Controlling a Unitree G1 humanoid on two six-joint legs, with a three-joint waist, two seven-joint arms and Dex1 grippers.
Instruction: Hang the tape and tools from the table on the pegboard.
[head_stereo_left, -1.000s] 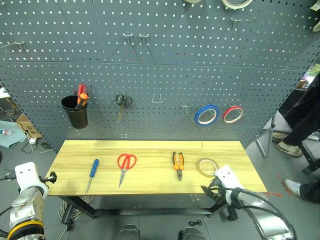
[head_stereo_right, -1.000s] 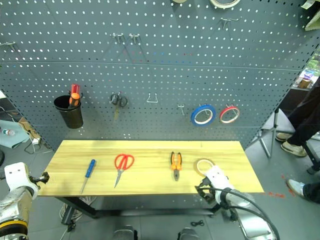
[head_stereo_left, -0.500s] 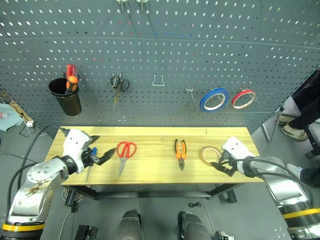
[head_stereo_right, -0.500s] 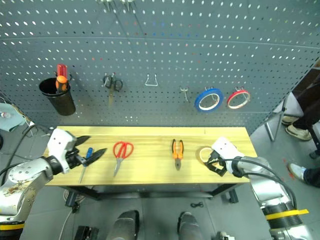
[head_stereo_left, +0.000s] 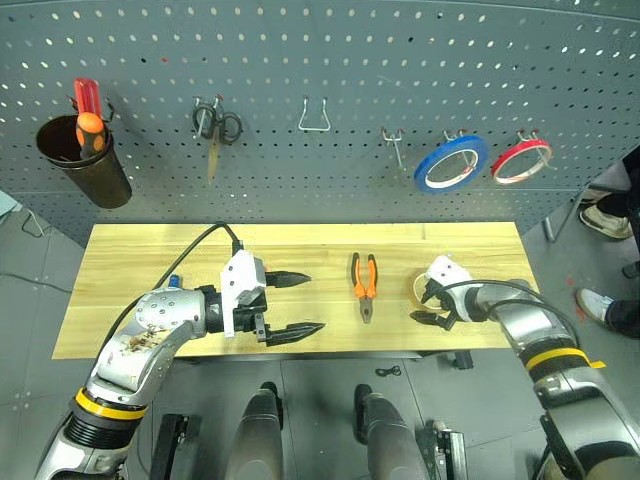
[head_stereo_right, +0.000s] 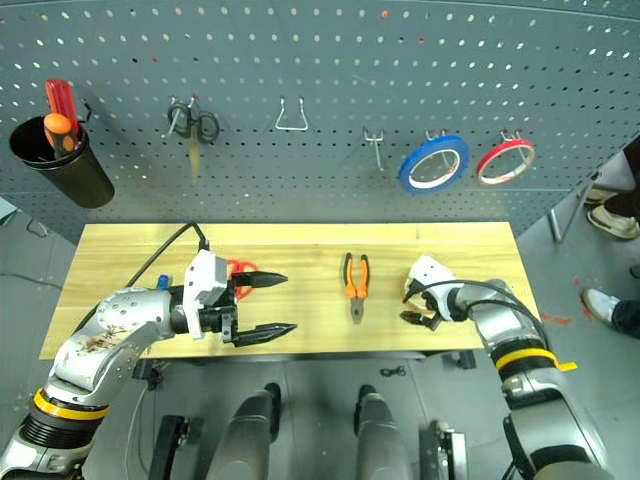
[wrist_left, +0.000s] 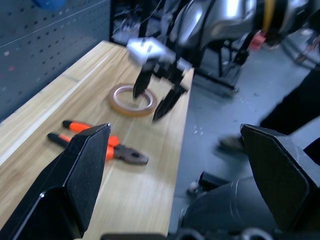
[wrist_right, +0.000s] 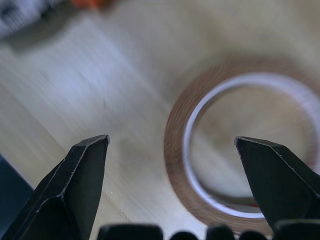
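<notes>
The thin tan ring of tape (wrist_right: 235, 145) lies flat on the pale plank table (head_stereo_left: 130, 270), far right, right gripper (head_stereo_left: 432, 302) spread wide just over it. Left gripper (head_stereo_left: 292, 303) gapes wide mid-table. Orange-handled pliers (head_stereo_left: 364, 283) lie between them, before the perforated grey pegboard (head_stereo_left: 330, 90).

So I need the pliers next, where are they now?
The pliers lie flat on the table, right of centre in the head views, between the open left end effector and the tape.

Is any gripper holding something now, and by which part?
Nothing is held. The right gripper is open over the tape; the left gripper is open too.
</notes>
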